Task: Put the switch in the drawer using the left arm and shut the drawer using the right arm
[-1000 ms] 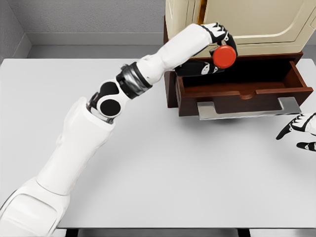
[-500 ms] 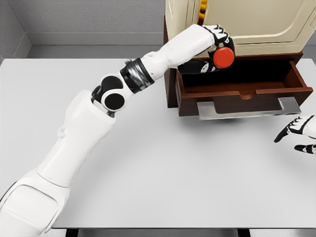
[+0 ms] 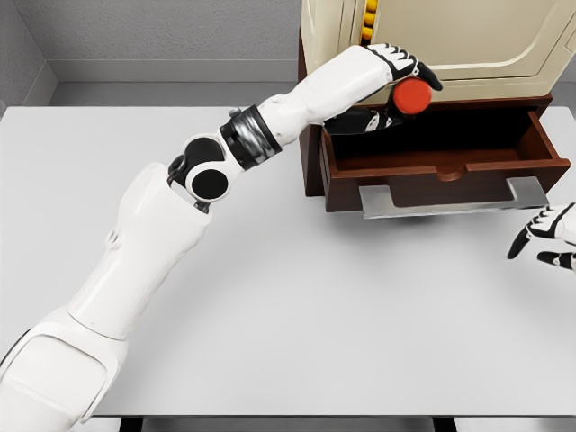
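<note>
We record one white table (image 3: pixel 297 315), bearing at its far right a dark wooden cabinet base (image 3: pixel 310 162) with its drawer (image 3: pixel 441 166) pulled open, a cream unit (image 3: pixel 468 40) stacked above.

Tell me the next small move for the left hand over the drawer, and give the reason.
Probably lower the left hand a little and let go. It holds the red switch above the back of the open drawer, over the cavity rather than the rim, so a short descent should drop it inside. The right hand waits on the table near the drawer's handle.
</note>
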### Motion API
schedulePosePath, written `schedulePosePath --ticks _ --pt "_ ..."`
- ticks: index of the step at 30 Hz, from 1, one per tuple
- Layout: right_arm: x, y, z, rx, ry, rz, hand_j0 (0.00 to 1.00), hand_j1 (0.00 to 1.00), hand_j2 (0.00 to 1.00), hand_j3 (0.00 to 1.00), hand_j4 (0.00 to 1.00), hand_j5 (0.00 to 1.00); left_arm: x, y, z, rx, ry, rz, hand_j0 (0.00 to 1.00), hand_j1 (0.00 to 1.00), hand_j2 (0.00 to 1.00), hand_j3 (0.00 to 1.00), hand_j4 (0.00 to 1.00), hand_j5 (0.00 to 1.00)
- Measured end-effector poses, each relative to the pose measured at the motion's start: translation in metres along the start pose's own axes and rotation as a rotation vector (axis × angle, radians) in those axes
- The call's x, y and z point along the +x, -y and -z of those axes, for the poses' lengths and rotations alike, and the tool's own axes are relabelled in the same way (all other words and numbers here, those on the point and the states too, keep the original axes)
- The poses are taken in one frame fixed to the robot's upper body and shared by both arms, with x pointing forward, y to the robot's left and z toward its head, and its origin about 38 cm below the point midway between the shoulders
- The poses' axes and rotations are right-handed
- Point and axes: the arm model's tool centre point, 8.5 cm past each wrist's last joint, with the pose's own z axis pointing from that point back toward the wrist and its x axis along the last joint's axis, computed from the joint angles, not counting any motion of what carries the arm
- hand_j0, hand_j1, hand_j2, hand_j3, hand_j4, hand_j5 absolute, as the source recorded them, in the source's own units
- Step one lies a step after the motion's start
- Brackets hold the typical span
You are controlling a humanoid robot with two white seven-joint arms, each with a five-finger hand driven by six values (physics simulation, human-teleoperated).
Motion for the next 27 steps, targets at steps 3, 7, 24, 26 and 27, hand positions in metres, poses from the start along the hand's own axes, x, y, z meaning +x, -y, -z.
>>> schedulePosePath --ticks 3,7,24,26,27 --pt "0.000 0.002 0.000 -0.002 0.000 -0.004 0.47 0.47 0.47 0.47 0.47 0.47 0.000 0.000 0.000 -0.001 0.001 0.001 0.68 0.68 0.68 0.68 0.68 0.68" --pt "0.000 0.005 -0.001 0.000 -0.002 -0.015 0.49 0.49 0.49 0.49 0.49 0.49 0.001 0.000 0.001 -0.001 0.003 0.002 0.68 0.68 0.68 0.68 0.68 0.68" --pt "0.001 0.012 0.000 -0.002 0.001 -0.030 0.49 0.49 0.49 0.49 0.49 0.49 0.005 0.002 0.004 -0.005 0.016 0.016 0.86 0.86 0.86 0.86 0.86 0.86" --pt "0.001 0.011 0.000 -0.001 0.001 -0.029 0.49 0.49 0.49 0.49 0.49 0.49 0.006 0.002 0.004 -0.005 0.018 0.017 0.86 0.86 0.86 0.86 0.86 0.86" --pt "0.001 0.011 0.000 -0.001 0.002 -0.029 0.49 0.49 0.49 0.49 0.49 0.49 0.006 0.002 0.004 -0.006 0.018 0.018 0.86 0.86 0.86 0.86 0.86 0.86"
